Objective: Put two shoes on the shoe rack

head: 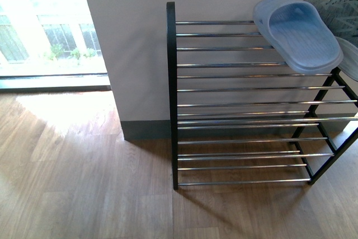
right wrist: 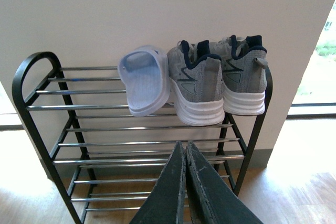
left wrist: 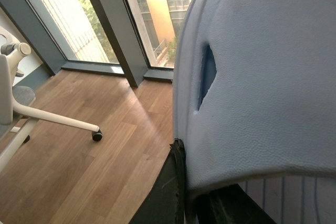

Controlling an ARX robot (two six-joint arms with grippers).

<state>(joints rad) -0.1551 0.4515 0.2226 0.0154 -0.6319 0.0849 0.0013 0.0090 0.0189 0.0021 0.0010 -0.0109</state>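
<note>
In the front view the far left is a bright floor-length window (head: 42, 23); below it the wooden floor (head: 84, 183) lies bare right up to the rack's foot, with free room in front of it. The shoe rack (head: 172, 93) stands against the pale wall (head: 128, 43), its black looped end facing left and its silver rods running off to the right past the picture's edge. The left half of every tier is bare. On the top tier, toward the right end, a pale blue slide (head: 299, 34) lies flat across the rods, its front rim overhanging the foremost rod a little. Just right of it the grey sneakers (head: 342, 15) are cut by the picture's edge.

From the right wrist the same top tier shows the slide (right wrist: 144, 80), then two sneakers (right wrist: 202, 85) side by side with heels outward (white soles reaching the front rod), the rightmost one against the rack's right loop. The right tool (right wrist: 185, 153) hangs in front of the middle tiers with its two dark fingers pressed together, nothing between them.

The left wrist view is mostly filled by a second pale blue slide (left wrist: 262, 77), clamped in the left tool (left wrist: 184, 182), whose dark fingers close over its edge, above wooden floor; a white office chair (left wrist: 16, 98) stands near tall windows
</note>
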